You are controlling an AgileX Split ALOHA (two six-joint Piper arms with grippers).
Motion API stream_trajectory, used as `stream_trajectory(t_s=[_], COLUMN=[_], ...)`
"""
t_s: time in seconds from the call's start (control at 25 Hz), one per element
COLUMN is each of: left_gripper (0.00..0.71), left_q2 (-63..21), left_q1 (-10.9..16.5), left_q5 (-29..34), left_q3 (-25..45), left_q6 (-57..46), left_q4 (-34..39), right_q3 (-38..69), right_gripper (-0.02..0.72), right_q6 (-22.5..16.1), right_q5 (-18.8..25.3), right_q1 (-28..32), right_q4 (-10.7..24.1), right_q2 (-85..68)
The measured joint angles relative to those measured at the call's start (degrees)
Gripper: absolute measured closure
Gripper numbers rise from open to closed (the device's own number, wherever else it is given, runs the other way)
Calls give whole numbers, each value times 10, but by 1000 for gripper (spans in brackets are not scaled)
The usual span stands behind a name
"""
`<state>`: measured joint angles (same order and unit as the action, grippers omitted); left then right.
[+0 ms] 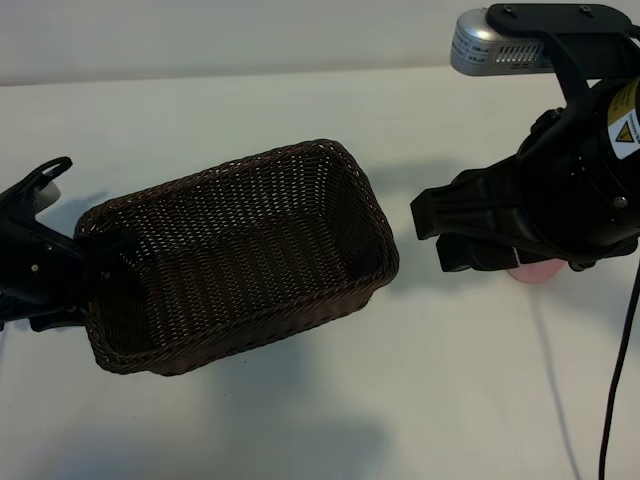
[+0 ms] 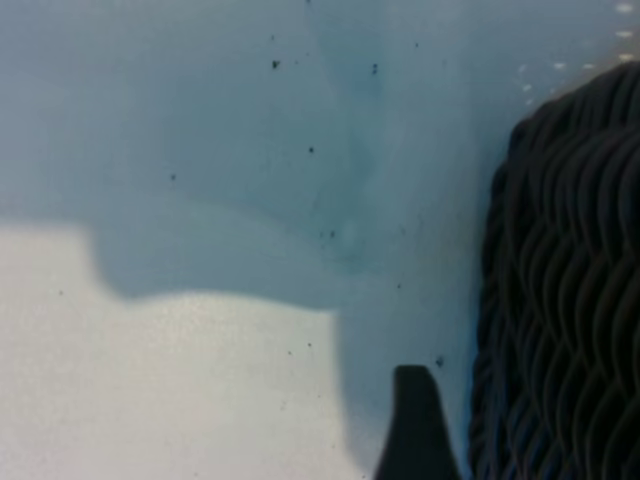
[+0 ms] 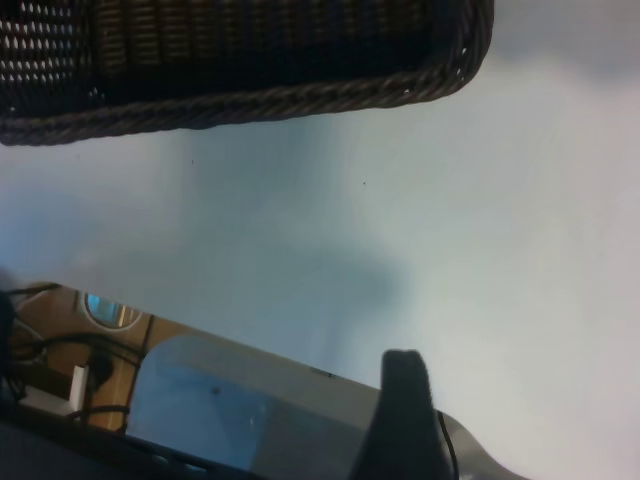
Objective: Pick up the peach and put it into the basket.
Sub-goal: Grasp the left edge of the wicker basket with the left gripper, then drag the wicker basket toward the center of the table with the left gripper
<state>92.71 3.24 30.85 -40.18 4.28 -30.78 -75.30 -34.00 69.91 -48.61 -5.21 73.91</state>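
The left end effector (image 1: 45, 215) was low on the white desk (image 1: 300, 420), just beside the left end of the basket (image 1: 235, 255); how far it was open I cannot tell. The right end effector (image 1: 455, 235) hung open, holding nothing. The peach (image 1: 535, 272) lay on the desk, mostly hidden under the right arm.

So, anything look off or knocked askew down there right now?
Nothing spilled or damaged. The basket sits upright, skewed on the table. The peach lies outside it, mostly hidden under the right arm.
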Motion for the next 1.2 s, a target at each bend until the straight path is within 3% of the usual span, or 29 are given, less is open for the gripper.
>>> stream_trajectory(t_s=[0.36, 0.56, 0.92, 1.04, 1.2], left_gripper=[593, 594, 594, 594, 594], left_q2=[1, 1, 3, -1, -8], left_q1=[0, 0, 0, 0, 0], left_q5=[-1, 0, 11, 20, 71], left_q3=[0, 0, 0, -2, -42], left_q6=[3, 38, 161, 165, 133], left_q4=[-28, -53, -174, -171, -113], right_q3=[0, 0, 0, 0, 0], right_gripper=[158, 158, 158, 158, 158], right_q6=[0, 0, 0, 0, 0], right_q5=[0, 0, 0, 0, 0], right_q1=[0, 0, 0, 0, 0], right_q4=[0, 0, 0, 0, 0], right_q2=[0, 0, 0, 0, 0])
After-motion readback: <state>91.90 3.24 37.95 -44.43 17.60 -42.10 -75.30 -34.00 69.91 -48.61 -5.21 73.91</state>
